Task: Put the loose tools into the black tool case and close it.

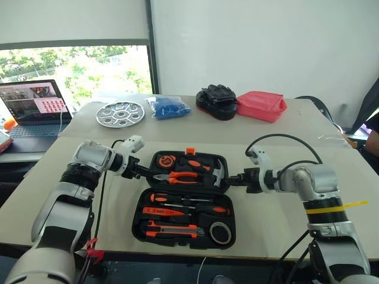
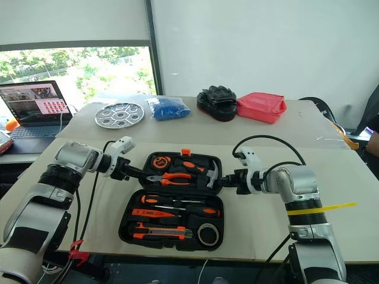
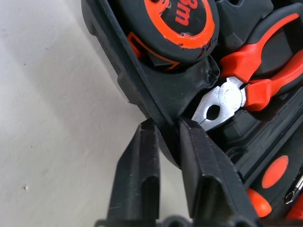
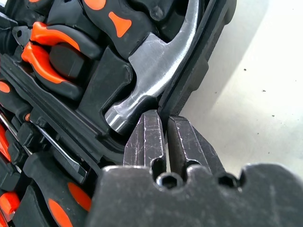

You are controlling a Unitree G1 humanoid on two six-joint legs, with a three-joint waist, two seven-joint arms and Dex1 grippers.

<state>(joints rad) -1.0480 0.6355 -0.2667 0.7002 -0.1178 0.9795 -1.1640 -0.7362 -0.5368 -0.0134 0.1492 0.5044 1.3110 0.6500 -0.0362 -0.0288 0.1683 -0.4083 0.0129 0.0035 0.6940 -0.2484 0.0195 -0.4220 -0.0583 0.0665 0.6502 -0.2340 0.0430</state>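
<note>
The black tool case [image 1: 137, 220] lies open on the table in front of me, with its orange latch [image 1: 190, 151] on the far edge. The near half holds two screwdrivers [image 1: 190, 200], a slim orange tester [image 1: 161, 211], a utility knife [image 1: 172, 228] and a round dark roll [image 1: 220, 232]. In the far half sit a tape measure [image 3: 182, 23], pliers [image 1: 180, 177] and a hammer [image 4: 156, 71]. My left gripper [image 3: 165, 135] is shut on the left rim of the far half. At the right rim, beside the hammer head, my right gripper [image 4: 163, 120] is shut on the edge.
At the back of the table stand a round silver tray [image 1: 120, 113], a blue bag [image 1: 167, 107], a lumpy black bundle [image 1: 217, 101] and a pinkish-red container [image 1: 261, 105]. A laptop [image 1: 32, 106] sits far left. A person's arm [image 1: 373, 139] shows at the right edge.
</note>
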